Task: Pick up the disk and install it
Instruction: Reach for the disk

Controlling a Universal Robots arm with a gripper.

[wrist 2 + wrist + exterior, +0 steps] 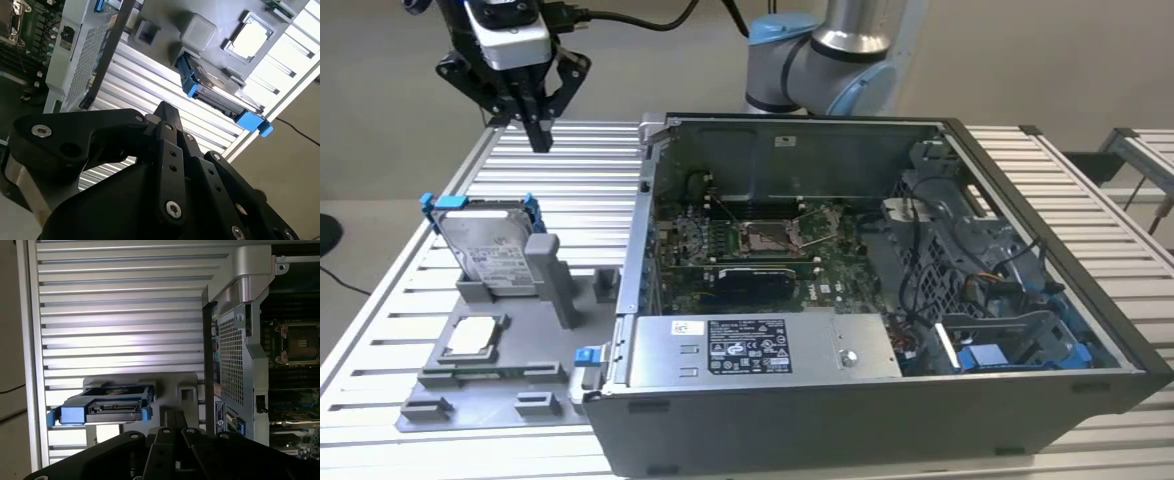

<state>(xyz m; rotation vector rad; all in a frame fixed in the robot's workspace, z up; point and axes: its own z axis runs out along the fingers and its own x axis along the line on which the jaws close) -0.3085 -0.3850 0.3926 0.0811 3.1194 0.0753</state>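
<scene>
The tool (540, 140) hangs above the slatted tabletop (400, 300) with its black fingers pressed together and nothing between them. Both wrist views show the same, with the fingers (167, 112) meeting at a narrow tip (172, 415).

The disk (494, 252) sits below the tool, well apart from it and a little to one side. It stands on end in a slot of a grey fixture (480, 385). Its long axis is close to upright and leans slightly, and its labelled broad face looks out from the fixture. The blue carrier frames it, with blue tabs at its upper corners.

In the first wrist view the disk (112, 410) turns its narrow upper end up toward the tool, its width lying along the slats. In the second wrist view the disk (220, 85) appears beyond the fingertips.

An open computer case (854, 420) stands beside the fixture, lower than the tool and off to its other side.
</scene>
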